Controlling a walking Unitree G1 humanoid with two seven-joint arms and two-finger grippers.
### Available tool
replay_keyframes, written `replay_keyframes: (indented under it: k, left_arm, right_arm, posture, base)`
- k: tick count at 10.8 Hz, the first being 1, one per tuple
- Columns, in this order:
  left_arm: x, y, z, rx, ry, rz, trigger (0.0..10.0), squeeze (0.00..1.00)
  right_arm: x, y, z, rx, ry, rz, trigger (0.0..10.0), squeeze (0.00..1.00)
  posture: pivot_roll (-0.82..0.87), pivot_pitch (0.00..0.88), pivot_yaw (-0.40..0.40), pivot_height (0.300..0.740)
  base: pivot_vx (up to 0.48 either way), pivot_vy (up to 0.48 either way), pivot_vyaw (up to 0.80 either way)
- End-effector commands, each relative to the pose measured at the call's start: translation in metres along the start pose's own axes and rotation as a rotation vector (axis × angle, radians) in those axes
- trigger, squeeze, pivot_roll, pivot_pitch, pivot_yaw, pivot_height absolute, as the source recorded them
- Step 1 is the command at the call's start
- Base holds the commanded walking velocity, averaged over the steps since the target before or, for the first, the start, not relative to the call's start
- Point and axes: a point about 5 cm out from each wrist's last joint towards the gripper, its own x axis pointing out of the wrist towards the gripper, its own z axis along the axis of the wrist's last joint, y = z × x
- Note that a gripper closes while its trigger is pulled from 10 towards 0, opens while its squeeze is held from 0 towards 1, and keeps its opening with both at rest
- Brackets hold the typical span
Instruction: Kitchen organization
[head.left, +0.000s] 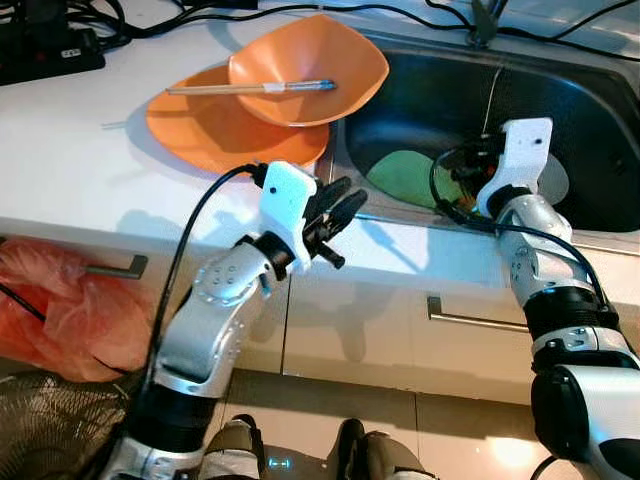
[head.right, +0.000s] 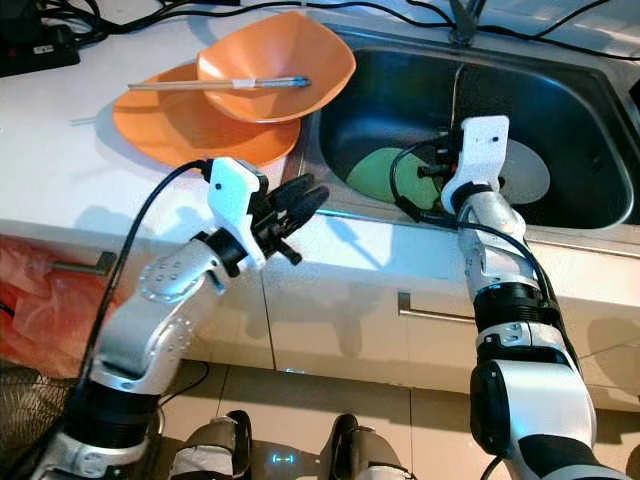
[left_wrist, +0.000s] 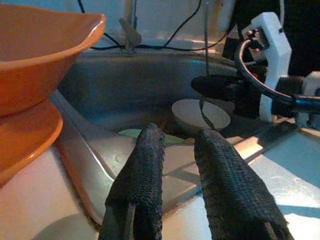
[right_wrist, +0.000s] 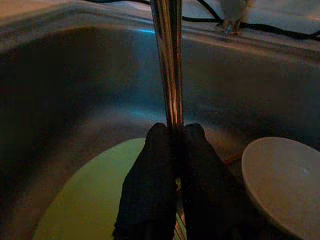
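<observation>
My right gripper reaches down into the steel sink and is shut on a thin metal utensil handle that stands upright between its fingers. Under it lies a green plate, with a white dish beside it on the sink floor. My left gripper hovers over the counter's front edge just left of the sink, open by a small gap and holding nothing. Behind it on the white counter, an orange bowl rests on an orange plate, and a pair of chopsticks lies across the bowl.
A black power strip and cables run along the back of the counter. The faucet base stands behind the sink. A red plastic bag hangs at the cabinet front on the left. A drawer handle is below the sink.
</observation>
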Motion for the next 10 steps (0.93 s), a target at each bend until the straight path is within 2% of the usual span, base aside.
replay_keyframes:
  k: [1, 4, 7, 10]
  left_arm:
    - [0.000, -0.004, 0.005, 0.017, -0.002, -0.038, 10.0, 0.00]
    - [0.003, -0.001, 0.009, 0.034, 0.001, -0.052, 10.0, 0.00]
    - [0.010, -0.012, 0.003, 0.006, 0.008, -0.088, 10.0, 0.00]
    - [0.011, -0.015, 0.002, -0.002, 0.016, -0.100, 10.0, 0.00]
  right_arm:
    - [0.001, -0.005, 0.004, 0.013, -0.005, -0.010, 10.0, 0.00]
    - [0.005, 0.000, 0.007, 0.019, 0.004, 0.010, 10.0, 0.00]
    - [0.009, 0.011, 0.005, 0.022, 0.022, 0.041, 10.0, 0.00]
    - [0.012, 0.012, 0.004, 0.011, 0.038, 0.054, 10.0, 0.00]
  posture:
    - [0.23, 0.198, -0.087, 0.740]
    - [0.23, 0.196, -0.090, 0.740]
    - [0.22, 0.198, -0.088, 0.740]
    - [0.23, 0.200, -0.090, 0.740]
  base:
    - [0.000, 0.000, 0.00]
    - [0.000, 0.000, 0.00]
    - [0.000, 0.000, 0.00]
    - [0.000, 0.000, 0.00]
